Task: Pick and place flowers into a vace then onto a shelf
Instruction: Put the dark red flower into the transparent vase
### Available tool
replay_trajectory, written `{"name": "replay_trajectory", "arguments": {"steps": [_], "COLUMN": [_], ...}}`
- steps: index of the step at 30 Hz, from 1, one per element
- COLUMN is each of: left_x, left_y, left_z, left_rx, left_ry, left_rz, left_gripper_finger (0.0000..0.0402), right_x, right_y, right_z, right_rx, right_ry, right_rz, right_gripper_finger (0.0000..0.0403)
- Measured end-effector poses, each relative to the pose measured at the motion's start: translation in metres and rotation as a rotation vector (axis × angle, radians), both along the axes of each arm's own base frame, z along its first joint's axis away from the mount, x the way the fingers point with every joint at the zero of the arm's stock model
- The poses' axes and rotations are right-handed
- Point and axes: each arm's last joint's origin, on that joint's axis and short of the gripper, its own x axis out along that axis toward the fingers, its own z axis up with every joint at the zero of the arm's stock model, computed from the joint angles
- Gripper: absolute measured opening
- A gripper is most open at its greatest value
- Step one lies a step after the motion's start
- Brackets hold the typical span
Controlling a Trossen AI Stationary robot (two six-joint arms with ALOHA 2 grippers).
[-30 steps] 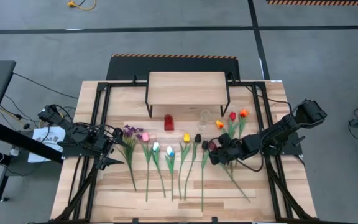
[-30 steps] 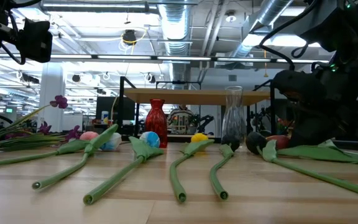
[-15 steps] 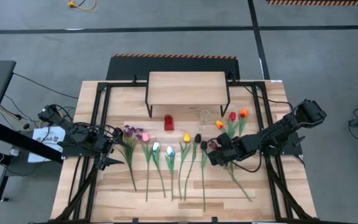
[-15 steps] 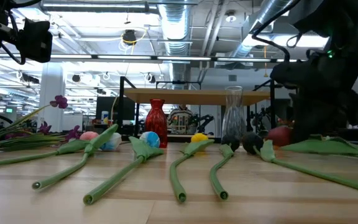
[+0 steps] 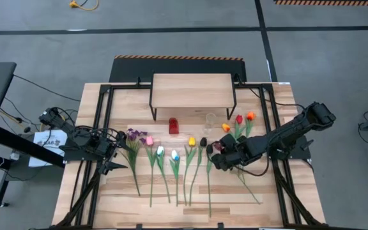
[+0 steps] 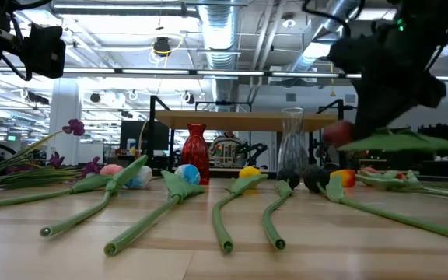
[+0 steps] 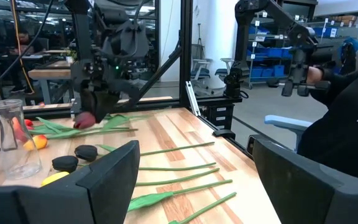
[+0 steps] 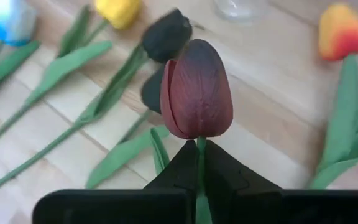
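Observation:
My right gripper is shut on a dark maroon tulip, whose bloom hangs above the table right of centre. The other flowers lie in a row on the planks with their stems toward the near edge. Three red and orange tulips lie right of a clear glass vase. A red vase stands beside it, in front of the shelf. My left gripper waits open at the table's left, by the purple sprigs. My right gripper pinches the maroon tulip's green stem between its two fingers, just below the bloom. The fingers slant down from the table's right. The bloom stands clear of the table past the fingertips, and a leaf juts out sideways. The stem trails toward the near right.
Black frame rails run along both sides of the planks. The shelf's thin black legs stand just behind the vases. Bare wood lies between the stem ends and the near edge.
My right gripper has risen from the table with the maroon tulip and drifted a little toward the left. The bloom and its leaf have lifted clear of the planks, and the stem's near end has shifted slightly.

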Motion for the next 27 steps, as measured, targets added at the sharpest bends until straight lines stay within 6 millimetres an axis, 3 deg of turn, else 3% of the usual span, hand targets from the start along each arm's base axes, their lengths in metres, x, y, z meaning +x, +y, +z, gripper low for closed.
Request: {"name": "replay_trajectory", "arguments": {"steps": [12, 27], "left_x": [0.000, 0.000], "left_y": [0.000, 0.000], "left_z": [0.000, 0.000], "left_rx": [0.000, 0.000], "left_ry": [0.000, 0.000], "left_rz": [0.000, 0.000], "left_gripper_finger": [0.0302, 0.0302], "right_x": [0.033, 0.068], "right_y": [-0.002, -0.023], "right_z": [0.062, 0.136], "right_rx": [-0.159, -0.612], "right_ry": [-0.131, -0.391], "right_rz": [0.192, 0.301], "right_gripper_finger": [0.0014, 0.0012]}}
